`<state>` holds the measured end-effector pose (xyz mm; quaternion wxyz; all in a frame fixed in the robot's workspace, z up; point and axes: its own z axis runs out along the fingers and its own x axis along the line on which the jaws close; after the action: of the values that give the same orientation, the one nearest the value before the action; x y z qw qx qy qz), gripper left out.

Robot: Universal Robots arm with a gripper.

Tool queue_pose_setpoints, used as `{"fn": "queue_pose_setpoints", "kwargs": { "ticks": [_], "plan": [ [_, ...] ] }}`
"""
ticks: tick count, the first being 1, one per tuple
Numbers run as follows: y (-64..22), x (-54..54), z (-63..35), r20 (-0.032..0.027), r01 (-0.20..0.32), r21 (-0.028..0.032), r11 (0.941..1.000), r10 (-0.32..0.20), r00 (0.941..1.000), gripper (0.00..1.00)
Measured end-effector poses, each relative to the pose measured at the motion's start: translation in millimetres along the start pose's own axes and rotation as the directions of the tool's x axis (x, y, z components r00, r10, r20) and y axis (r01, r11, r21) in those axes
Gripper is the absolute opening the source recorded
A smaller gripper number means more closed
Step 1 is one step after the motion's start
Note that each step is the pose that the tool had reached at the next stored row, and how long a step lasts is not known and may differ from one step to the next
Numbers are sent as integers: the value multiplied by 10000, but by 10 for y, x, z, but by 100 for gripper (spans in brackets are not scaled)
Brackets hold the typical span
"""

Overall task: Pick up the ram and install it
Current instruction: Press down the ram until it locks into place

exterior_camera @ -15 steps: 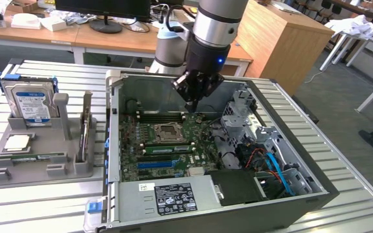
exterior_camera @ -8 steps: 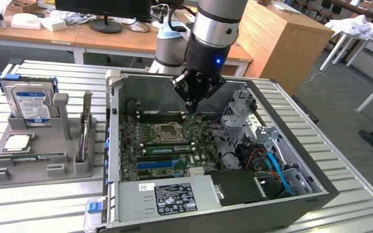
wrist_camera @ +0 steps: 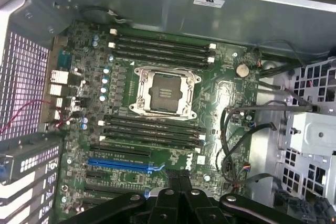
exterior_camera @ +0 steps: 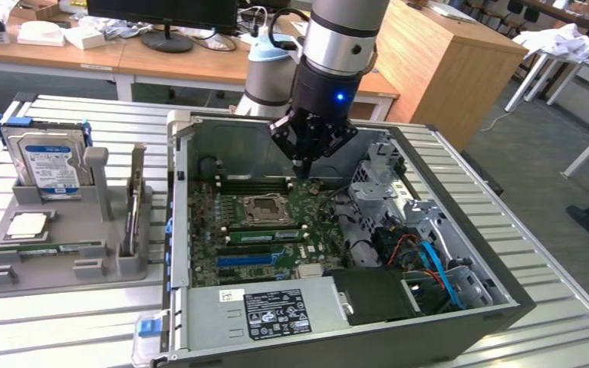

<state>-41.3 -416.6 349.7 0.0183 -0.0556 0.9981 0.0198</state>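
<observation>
Tool [exterior_camera: 304, 167] closed, empty, hovering inside open PC case [exterior_camera: 459, 307] above motherboard [wrist_camera: 173, 108]. Ram [exterior_camera: 54, 249] lies in grey holder [exterior_camera: 39, 268] on counter [exterior_camera: 70, 322].

Computer case [exterior_camera: 212, 130]: grey metal walls. Circuit board [wrist_camera: 220, 85]: green, with black slots [wrist_camera: 157, 43] and one blue slot [wrist_camera: 118, 164]. Chip socket [wrist_camera: 164, 92]: silver frame. Power unit [exterior_camera: 274, 310]: grey, black-and-white label. Holder tray [exterior_camera: 59, 261]: grey. Hard drive [exterior_camera: 51, 161]: silver, blue-and-white label, blue frame. Fingers [exterior_camera: 303, 163]: black. Desk [exterior_camera: 59, 314]: pale grey, ribbed. Cable [exterior_camera: 432, 257]: blue.
</observation>
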Motion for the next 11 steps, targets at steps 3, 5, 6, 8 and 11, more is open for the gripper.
{"fn": "queue_pose_setpoints", "kwargs": {
  "ticks": [3, 5, 6, 8, 11],
  "plan": [
    [0, 0, -1, -1, -2, 3, 10000, 2, 10000, 10],
    [0, 0, -1, -1, -2, 3, 10000, 2, 10000, 10],
    [0, 0, -1, -1, -3, 3, 10000, 3, 10000, 10],
    [1, 3, -1, -1, -14, 3, 10000, 14, 10000, 10],
    [3, 17, -2, 1, -88, 7, 10000, 88, 10000, 10]
  ]
}}
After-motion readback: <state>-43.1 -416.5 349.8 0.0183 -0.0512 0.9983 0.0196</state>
